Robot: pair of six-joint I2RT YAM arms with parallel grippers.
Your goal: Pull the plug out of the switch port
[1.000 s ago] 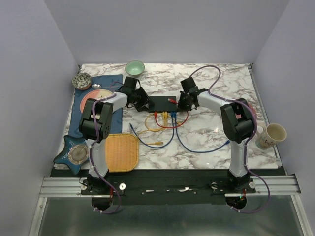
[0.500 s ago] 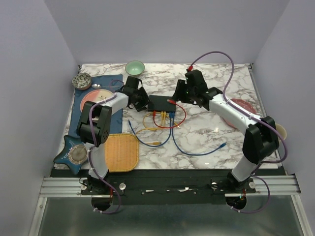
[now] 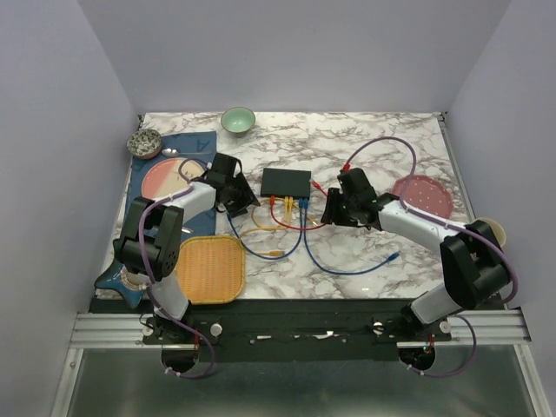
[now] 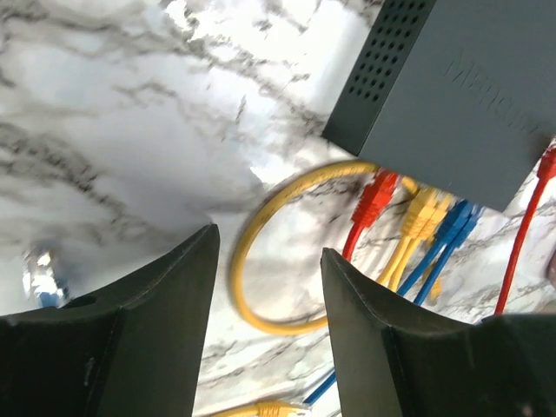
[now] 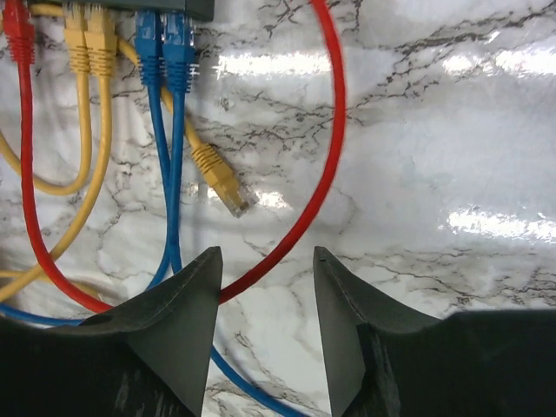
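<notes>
The left arm (image 3: 187,198) sits just left of the switch (image 3: 286,182). Its jaws are apart with nothing between them, only bare worktop (image 4: 130,130) and a yellow loop (image 4: 261,252) beyond.

The switch lies flat at mid-worktop, and the switch port is somewhere in the row along its near edge. I cannot tell which socket. A red plug (image 3: 318,185) lies just beside the switch's right end and looks free, but its cable's other end is still seated, so I judge the pull not yet done. What remains is to grip the seated plug and pull it out. The other plugs remain seated.

The right arm (image 3: 408,217) hangs near the switch's right front. Its jaws are also apart and grip nothing.

The top view gives me the layout and that free red end, but the seated plugs blur together there. The right wrist view separates them into one red (image 5: 17,35), two yellow (image 5: 89,42) and two blue (image 5: 163,43). It also shows a loose yellow plug (image 5: 221,187) on the marble. The left wrist view alone shows the switch's vented side (image 4: 382,61).
</notes>
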